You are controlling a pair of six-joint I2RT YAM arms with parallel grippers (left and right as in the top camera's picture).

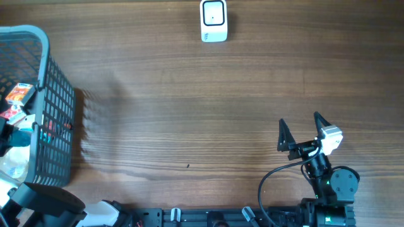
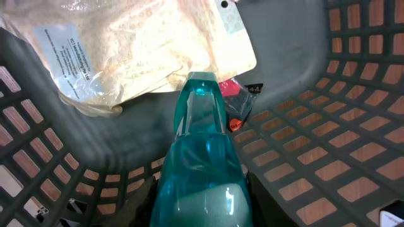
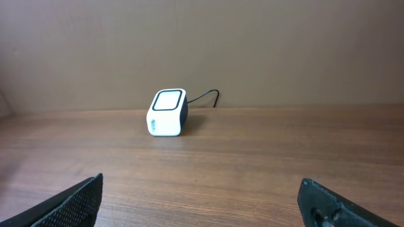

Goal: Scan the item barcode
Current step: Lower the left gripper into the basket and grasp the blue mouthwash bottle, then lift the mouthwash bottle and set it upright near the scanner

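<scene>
2 tools: left tool [image 2: 199, 197] grips teal bottle [image 2: 201, 157] inside basket [image 2: 353, 94]; right tool [image 1: 300, 120] stands wide open.

**A mock shop checkout set up on a robotics bench**

The place looks like a staged retail till inside a lab. A white barcode scanner [image 3: 168, 113] with a dark lead stands on a wood-grain table [image 1: 189, 113]. It is ahead of the right claw [image 1: 300, 118] and slightly to its left, well apart from it, near a plain beige wall. Far to that claw's left sits a grey plastic shopping basket [image 1: 58, 94] with lattice walls. It holds packaged goods: a clear labelled bag [image 2: 126, 44], a teal bottle [image 2: 202, 170] and an orange packet [image 1: 20, 93]. Just behind the claw are the arm's base [image 1: 338, 184] and a black cable [image 1: 268, 183], the hardware of a test rig.
</scene>
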